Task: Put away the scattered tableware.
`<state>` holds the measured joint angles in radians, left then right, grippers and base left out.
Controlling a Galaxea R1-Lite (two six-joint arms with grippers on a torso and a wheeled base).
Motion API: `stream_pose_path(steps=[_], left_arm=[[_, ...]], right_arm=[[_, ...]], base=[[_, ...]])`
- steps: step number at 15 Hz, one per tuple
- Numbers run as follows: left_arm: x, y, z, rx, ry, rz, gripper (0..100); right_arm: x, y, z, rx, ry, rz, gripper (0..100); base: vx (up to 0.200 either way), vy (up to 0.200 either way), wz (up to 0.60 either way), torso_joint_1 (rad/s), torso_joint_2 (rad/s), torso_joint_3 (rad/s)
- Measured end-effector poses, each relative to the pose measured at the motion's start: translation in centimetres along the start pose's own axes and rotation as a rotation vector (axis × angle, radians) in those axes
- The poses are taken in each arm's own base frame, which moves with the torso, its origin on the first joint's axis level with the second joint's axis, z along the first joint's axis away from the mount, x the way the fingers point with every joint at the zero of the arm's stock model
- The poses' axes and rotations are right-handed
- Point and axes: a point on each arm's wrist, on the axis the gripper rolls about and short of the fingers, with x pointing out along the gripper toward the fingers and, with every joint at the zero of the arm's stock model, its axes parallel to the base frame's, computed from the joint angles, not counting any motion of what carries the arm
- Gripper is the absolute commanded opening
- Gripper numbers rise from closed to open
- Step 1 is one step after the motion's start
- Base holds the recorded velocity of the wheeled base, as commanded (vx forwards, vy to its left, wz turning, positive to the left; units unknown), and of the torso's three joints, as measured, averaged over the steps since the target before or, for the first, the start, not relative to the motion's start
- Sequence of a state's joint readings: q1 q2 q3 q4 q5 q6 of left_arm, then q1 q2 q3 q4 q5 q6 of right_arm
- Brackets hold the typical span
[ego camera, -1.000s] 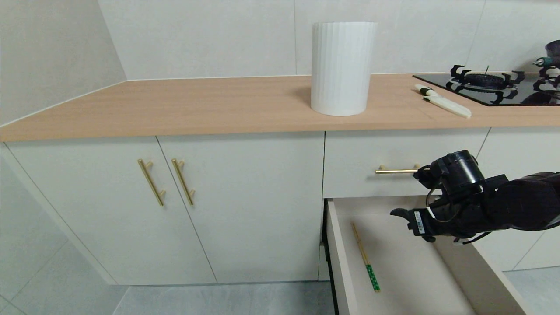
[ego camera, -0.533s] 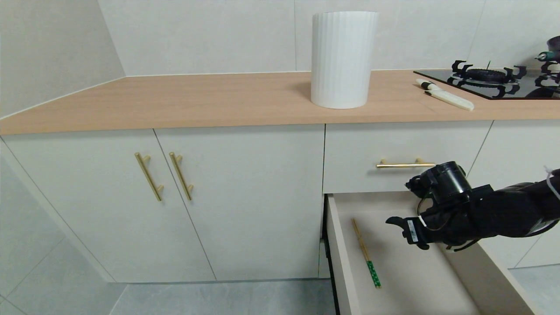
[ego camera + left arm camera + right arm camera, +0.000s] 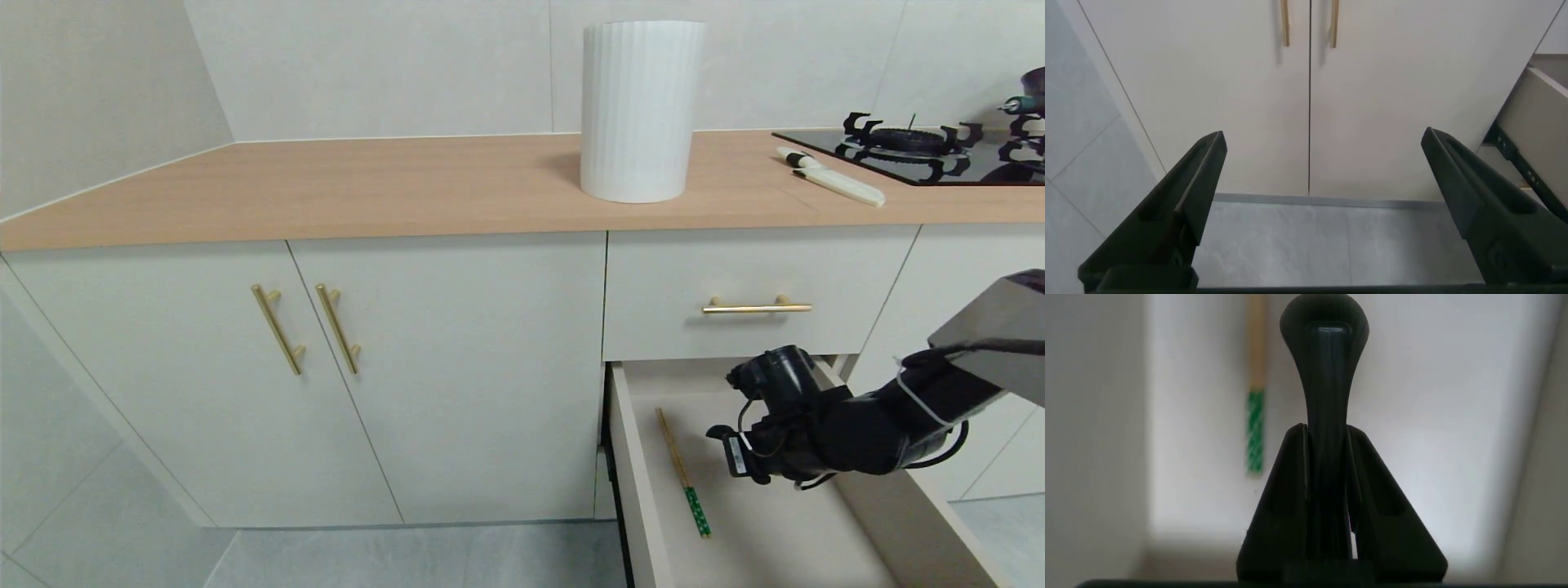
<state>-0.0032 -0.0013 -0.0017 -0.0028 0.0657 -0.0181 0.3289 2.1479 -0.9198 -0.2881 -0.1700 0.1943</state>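
While chopsticks (image 3: 682, 486) lie in the drawer (image 3: 633, 457), the right gripper (image 3: 725, 441) hovers closed.

Green-ended chopsticks (image 3: 682, 482) lie in the open drawer (image 3: 632, 457), white knife (image 3: 829, 181) on countertop (image 3: 367, 188).

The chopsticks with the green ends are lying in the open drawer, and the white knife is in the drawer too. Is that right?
Not quite. The chopsticks do lie in the open drawer, but the white knife is not in there. It lies up on the wooden counter, beside the stove. The head view shows this.
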Motion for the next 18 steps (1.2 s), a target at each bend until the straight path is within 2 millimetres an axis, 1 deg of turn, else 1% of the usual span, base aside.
stream_pose_path(steps=[3,7,11,16,17,18], left_arm=[[0.0,0.0,0.0,0.000,0.000,0.000,100],[0.0,0.0,0.0,0.000,0.000,0.000,100],[0.0,0.0,0.0,0.000,-0.001,0.000,100],[0.0,0.0,0.0,0.000,0.000,0.000,100],[0.0,0.0,0.0,0.000,0.000,0.000,100],[0.0,0.0,0.0,0.000,0.000,0.000,100]], right_arm=[[2.8,0.3,-0.5,0.014,-0.052,-0.012,0],[4.9,0.2,-1.8,0.008,-0.012,-0.024,0],[6.0,-0.3,-2.0,0.023,-0.032,-0.030,0],[6.5,-0.5,-2.1,0.030,-0.037,-0.034,0],[6.5,-0.6,-2.1,0.030,-0.036,-0.035,100],[6.5,-0.6,-2.1,0.030,-0.036,-0.036,100]], base=[[0.000,0.000,0.00,0.000,0.00,0.000],[0.000,0.000,0.00,0.000,0.00,0.000],[0.000,0.000,0.00,0.000,0.00,0.000],[0.000,0.000,0.00,0.000,0.00,0.000],[0.000,0.000,0.00,0.000,0.00,0.000],[0.000,0.000,0.00,0.000,0.00,0.000]])
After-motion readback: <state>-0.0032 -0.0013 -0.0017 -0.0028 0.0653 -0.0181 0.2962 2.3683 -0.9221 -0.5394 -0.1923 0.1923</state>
